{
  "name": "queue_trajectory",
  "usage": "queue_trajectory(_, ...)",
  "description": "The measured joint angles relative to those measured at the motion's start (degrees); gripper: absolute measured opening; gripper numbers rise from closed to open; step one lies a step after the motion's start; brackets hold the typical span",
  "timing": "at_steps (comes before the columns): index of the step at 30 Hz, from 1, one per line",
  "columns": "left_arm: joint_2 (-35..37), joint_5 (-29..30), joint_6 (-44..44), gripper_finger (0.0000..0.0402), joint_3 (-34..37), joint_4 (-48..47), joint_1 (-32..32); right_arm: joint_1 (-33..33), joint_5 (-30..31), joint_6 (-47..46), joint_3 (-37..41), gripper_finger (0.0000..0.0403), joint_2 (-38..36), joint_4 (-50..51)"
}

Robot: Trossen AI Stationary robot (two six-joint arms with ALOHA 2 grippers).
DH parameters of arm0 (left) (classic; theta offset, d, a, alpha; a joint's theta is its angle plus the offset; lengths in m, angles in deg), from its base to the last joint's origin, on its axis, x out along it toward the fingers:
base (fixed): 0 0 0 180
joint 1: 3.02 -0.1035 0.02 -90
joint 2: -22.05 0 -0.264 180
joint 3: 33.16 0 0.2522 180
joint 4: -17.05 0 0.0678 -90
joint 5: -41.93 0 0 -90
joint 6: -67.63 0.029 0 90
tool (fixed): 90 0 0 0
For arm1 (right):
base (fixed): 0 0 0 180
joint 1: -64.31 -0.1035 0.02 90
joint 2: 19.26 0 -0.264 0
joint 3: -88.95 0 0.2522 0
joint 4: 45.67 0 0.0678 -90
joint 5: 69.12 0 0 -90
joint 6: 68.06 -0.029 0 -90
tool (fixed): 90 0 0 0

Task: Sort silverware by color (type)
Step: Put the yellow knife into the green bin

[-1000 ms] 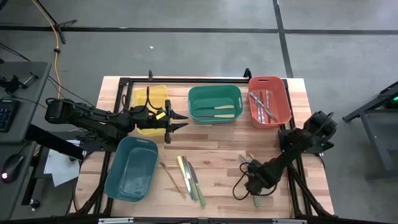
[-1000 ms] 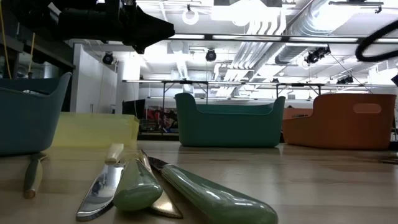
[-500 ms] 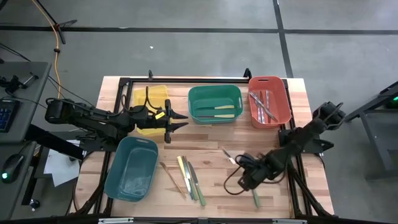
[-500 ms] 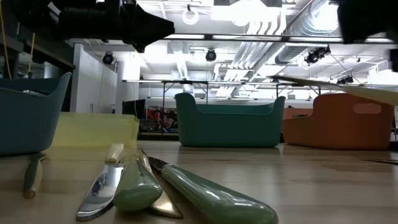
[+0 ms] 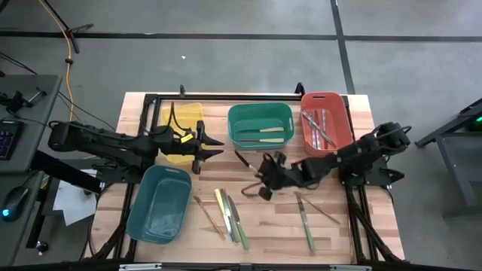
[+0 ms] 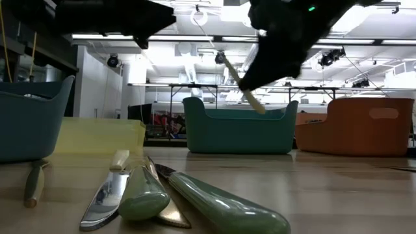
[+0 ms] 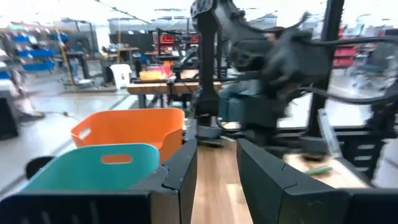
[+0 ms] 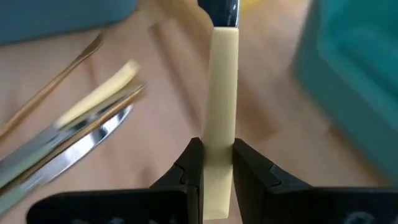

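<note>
**Right arm carries a pale-handled utensil over the middle of the table**

A wooden table (image 5: 376, 226) holds four plastic bins, loose silverware and two dark robot arms. Along the far edge sit a yellow bin (image 5: 183, 113) near the left corner, a green bin (image 5: 260, 111) in the middle and a red bin (image 5: 326, 100) toward the right corner. A teal bin (image 5: 160, 203) sits near the front left corner. The layout looks meant to give each kind of utensil its own container: the green bin already holds a few pieces, and the red bin holds several silver-grey ones.

The right gripper (image 5: 265, 175) reaches in from the right edge and hangs above the table's middle, just in front of the green bin. Its fingers are clamped on a utensil with a cream-yellow handle (image 8: 221, 163), pinched by the handle's end so the dark working end points away. It is lifted clear of the wood, probably for carrying to a bin.

The left gripper (image 5: 212, 147) waits between the yellow and green bins, fingers apart and holding nothing.

Unsorted pieces (image 5: 230, 217) with green, yellow and wooden handles lie near the front edge, centre. Two more utensils (image 5: 305, 223) lie toward the front right.
</note>
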Motion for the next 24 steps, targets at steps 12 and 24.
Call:
queue_trajectory(12,13.2,-0.2,-2.1,0.0101,0.0,-14.5,0.0,11.3,-15.4,12.7,21.6,0.0041,-0.6,-50.2)
queue_trajectory(24,1.0,2.5,-0.3,0.0101,0.0,-1.0,-0.3,17.7,-21.3,30.1,19.6,0.0041,-0.7,-63.4)
